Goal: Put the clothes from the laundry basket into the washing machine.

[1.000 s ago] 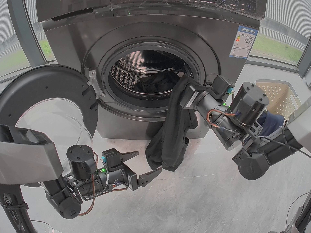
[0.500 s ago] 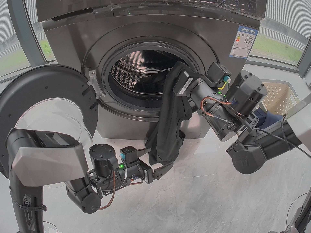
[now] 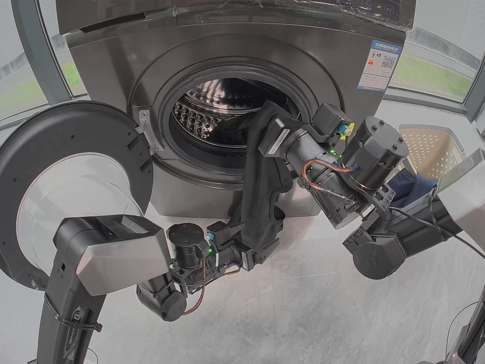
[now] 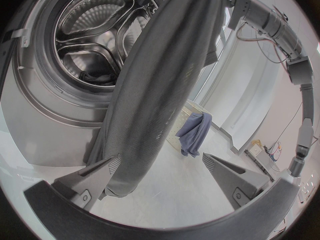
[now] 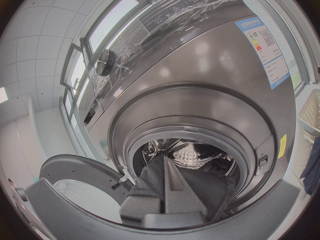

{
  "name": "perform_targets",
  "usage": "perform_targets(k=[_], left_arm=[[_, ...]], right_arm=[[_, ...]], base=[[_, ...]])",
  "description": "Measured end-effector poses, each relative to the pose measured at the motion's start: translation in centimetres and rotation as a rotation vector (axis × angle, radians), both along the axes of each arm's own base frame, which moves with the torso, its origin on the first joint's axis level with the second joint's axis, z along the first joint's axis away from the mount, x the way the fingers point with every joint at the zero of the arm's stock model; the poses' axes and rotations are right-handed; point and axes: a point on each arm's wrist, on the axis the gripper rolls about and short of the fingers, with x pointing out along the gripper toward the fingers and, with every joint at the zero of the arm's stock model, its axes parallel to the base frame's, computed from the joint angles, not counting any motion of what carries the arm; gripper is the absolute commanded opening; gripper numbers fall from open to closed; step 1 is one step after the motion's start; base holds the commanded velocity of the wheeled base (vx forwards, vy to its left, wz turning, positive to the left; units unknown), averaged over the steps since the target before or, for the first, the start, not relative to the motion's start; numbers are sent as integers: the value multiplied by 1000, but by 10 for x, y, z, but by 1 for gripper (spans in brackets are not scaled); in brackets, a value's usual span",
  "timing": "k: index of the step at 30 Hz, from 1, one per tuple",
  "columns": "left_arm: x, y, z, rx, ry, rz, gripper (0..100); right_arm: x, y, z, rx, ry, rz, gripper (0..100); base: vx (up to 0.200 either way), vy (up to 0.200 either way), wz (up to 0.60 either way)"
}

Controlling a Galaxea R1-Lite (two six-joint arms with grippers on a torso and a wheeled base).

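The washing machine (image 3: 323, 51) stands with its round door (image 3: 65, 142) swung open to the left. My right gripper (image 3: 267, 122) is at the right of the drum mouth, shut on the top of a black garment (image 3: 260, 188) that hangs down to near the floor. The right wrist view has the same fingers (image 5: 173, 184) pinching the black cloth (image 5: 206, 187) in front of the drum. Low down, my left gripper (image 3: 260, 242) is open, its fingers (image 4: 96, 174) either side of the garment's (image 4: 156, 84) bottom end. Dark clothing (image 3: 235, 130) lies inside the drum (image 4: 90, 34).
A cream laundry basket (image 3: 437, 150) stands on the floor right of the machine, with a blue garment (image 3: 411, 188) draped over its rim (image 4: 186, 112). The open door takes up the left side. Pale floor lies in front of the machine.
My left arm swung right along the floor until its open fingers reached the garment's lower end. My right gripper carried the garment's top up and left, closer to the drum mouth.
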Motion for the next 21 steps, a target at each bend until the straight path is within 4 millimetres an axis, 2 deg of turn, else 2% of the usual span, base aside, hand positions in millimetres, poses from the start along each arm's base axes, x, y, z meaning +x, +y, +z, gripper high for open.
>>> perform_targets(k=[5,6,13,21], left_arm=[[14,-7,-13,-13,-12,45,100],[15,-8,-15,-14,-13,53,0],[32,-10,-26,-33,-36,123,0],[48,-4,-27,-76,-46,198,0]], right_arm=[[-2,3,-2,4,-5,9,0],[-2,3,-2,4,-4,10,0],[-3,4,-3,4,-3,13,0],[1,-5,-4,7,-3,-8,0]], base=[[0,0,0],[0,0,0],[0,0,0],[0,0,0]])
